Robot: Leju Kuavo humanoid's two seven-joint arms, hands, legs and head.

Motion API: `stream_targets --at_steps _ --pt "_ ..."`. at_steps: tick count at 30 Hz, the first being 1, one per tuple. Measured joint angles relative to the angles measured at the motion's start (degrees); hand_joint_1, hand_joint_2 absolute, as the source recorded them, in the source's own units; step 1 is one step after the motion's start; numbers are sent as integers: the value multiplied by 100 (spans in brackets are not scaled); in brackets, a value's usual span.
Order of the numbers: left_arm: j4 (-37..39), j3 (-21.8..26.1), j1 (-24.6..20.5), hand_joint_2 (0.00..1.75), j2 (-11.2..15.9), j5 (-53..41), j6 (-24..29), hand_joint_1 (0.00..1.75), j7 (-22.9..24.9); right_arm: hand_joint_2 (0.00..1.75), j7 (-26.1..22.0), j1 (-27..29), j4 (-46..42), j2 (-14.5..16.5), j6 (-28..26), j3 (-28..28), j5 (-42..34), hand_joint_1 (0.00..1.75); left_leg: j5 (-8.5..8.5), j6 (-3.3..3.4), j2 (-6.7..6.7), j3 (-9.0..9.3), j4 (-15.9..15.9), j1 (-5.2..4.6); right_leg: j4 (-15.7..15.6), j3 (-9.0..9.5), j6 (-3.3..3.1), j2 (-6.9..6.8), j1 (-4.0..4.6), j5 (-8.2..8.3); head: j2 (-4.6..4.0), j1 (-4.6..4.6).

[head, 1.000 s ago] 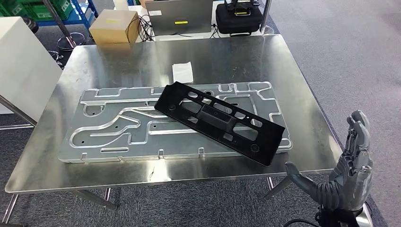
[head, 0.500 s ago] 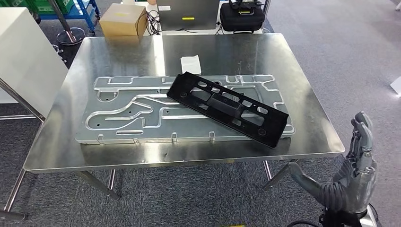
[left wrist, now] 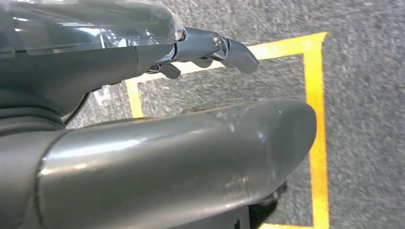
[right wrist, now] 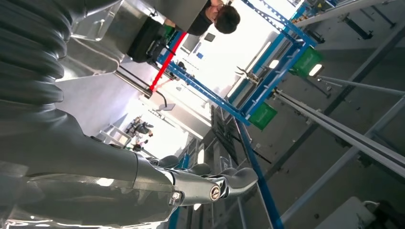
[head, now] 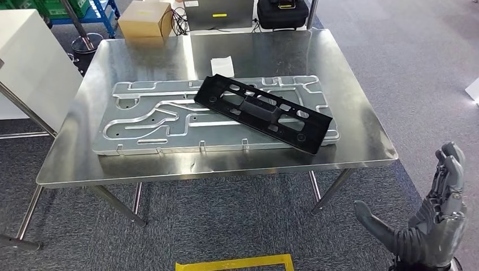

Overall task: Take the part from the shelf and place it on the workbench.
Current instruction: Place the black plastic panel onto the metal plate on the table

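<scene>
I am holding my right hand (head: pixel 435 226) open and empty beside the table (head: pixel 361 144); my left hand (left wrist: pixel 210 47) is open.

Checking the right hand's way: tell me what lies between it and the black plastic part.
Head view: between right hand and black slotted plastic part, bare steel tabletop, then grey carpet.

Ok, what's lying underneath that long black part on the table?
The black part lies slantwise on the silver grooved plate, which rests on the steel workbench. The grooves directly beneath it are covered, apart from what shows through its cutouts.
</scene>
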Motion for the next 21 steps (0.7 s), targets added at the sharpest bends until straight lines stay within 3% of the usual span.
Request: stream_targets --at_steps 1,3,4,6,9,10,11,13,14,15,16,17,18,19,21 --pt "0 15 2 0 2 9 -1 0 -2 175 -3 11 0 19 -3 2 5 0 100 -27 1 87 27 24 33 -98 20 -3 -12 50 0 -1" --pt "0 44 6 0 6 23 -1 0 -12 175 -21 55 0 72 -19 12 31 0 411 -78 0 548 -502 71 128 -284 80 -6 -45 129 0 -2" --pt "0 56 6 0 7 21 -1 0 -19 175 -36 81 -1 101 -34 22 49 0 450 -93 -5 848 -932 78 187 -367 115 -5 -54 159 0 -6" --pt "0 69 7 0 5 4 3 0 -32 175 -62 114 -2 150 -71 57 89 0 380 -45 -23 1198 -1510 67 270 -459 196 -5 -54 224 0 -8" --pt "0 85 16 0 7 -13 38 0 -32 175 -74 122 4 190 -110 117 114 0 426 134 -16 1134 -1608 37 284 -505 310 5 -70 308 0 -14" --pt "0 89 15 0 8 -16 58 0 -27 175 -68 122 7 198 -113 131 114 0 491 196 -2 1078 -1617 35 348 -547 336 16 -84 205 0 -7" --pt "0 91 13 0 9 -19 78 0 -22 175 -63 122 10 205 -112 139 112 0 562 256 13 1006 -1630 34 506 -613 356 28 -92 -5 0 3" --pt "0 92 7 0 10 -27 112 0 -12 175 -46 114 17 210 -103 144 100 0 692 320 28 851 -1628 12 1101 -767 377 40 -96 -607 0 28" --pt "0 93 4 0 10 -29 128 0 -5 175 -36 105 25 211 -96 145 92 0 755 336 32 771 -1623 -7 1441 -818 383 42 -94 -799 0 33" --pt "0 93 1 0 10 -31 144 0 1 175 -20 93 36 211 -86 146 84 0 820 342 36 689 -1613 -25 1695 -820 382 43 -93 -848 0 33" --pt "0 94 -5 0 10 -31 160 0 5 175 -6 79 50 213 -78 147 78 0 881 342 38 603 -1599 -42 1796 -751 372 43 -88 -757 0 33" --pt "0 94 -13 0 10 -31 173 0 8 175 5 65 64 215 -70 148 69 0 941 338 37 515 -1581 -56 1707 -589 347 44 -77 -594 0 34" --pt "0 94 -20 0 10 -31 181 0 6 175 12 52 77 219 -58 150 53 0 995 330 35 436 -1563 -65 1433 -334 308 46 -59 -448 0 33" --pt "0 94 -27 0 5 -31 185 0 4 175 14 35 86 223 -39 151 24 0 1042 319 31 372 -1545 -73 1033 -17 253 50 -31 -403 0 33" --pt "0 94 -38 0 -6 -31 186 0 -4 175 16 1 99 237 10 160 -53 0 1138 274 27 301 -1530 -80 280 485 165 55 26 -495 0 29"
